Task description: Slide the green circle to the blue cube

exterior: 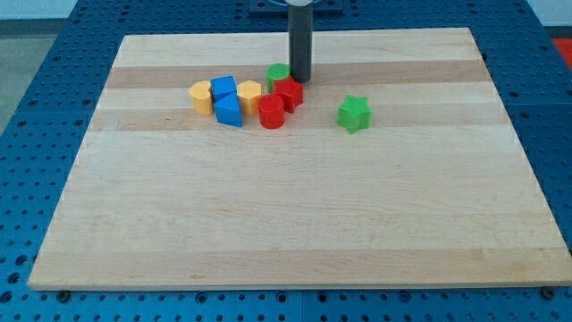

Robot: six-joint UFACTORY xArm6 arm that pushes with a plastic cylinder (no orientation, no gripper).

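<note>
The green circle [277, 75] sits near the view's top centre of the wooden board [295, 215], partly hidden behind a red block [289, 93]. My tip [298, 78] stands just right of the green circle, touching or nearly touching it. The blue cube [223, 88] lies to the view's left, with a blue triangular block [229, 111] just below it. A yellow block [249, 94] lies between the blue cube and the green circle.
A yellow block [201, 96] sits left of the blue cube. A red cylinder [272, 113] lies below the red block. A green star [354, 114] stands alone to the right.
</note>
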